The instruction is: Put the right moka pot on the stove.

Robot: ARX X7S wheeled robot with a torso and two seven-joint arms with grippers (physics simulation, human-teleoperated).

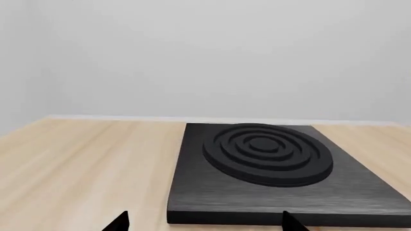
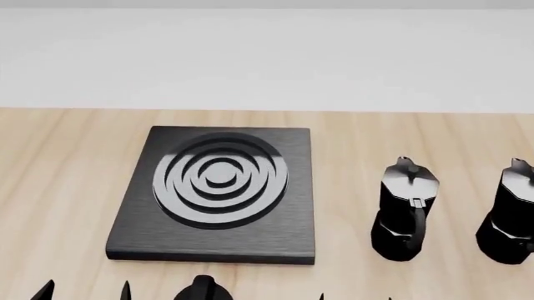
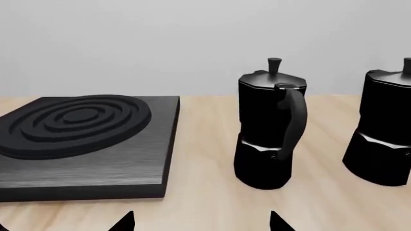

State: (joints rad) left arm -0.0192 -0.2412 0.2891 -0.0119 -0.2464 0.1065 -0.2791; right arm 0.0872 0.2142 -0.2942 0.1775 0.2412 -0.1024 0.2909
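The right moka pot [image 2: 511, 215], black and faceted with a small knob on its lid, stands upright at the table's far right, partly cut by the frame edge; in the right wrist view the pot [image 3: 385, 130] is also cut off. The stove [image 2: 217, 187], a flat black slab with a ringed burner, lies left of centre. My right gripper [image 3: 202, 224] is open and empty, short of both pots. My left gripper [image 1: 205, 224] is open and empty just before the stove [image 1: 270, 163]. Only the fingertips of both grippers show at the head view's bottom edge.
A second, identical moka pot [image 2: 406, 209] stands between the stove and the right pot, handle toward me; it fills the middle of the right wrist view [image 3: 270, 130]. A round black knob [image 2: 202, 289] sits in front of the stove. A pale wall runs behind the wooden table [image 2: 59, 162].
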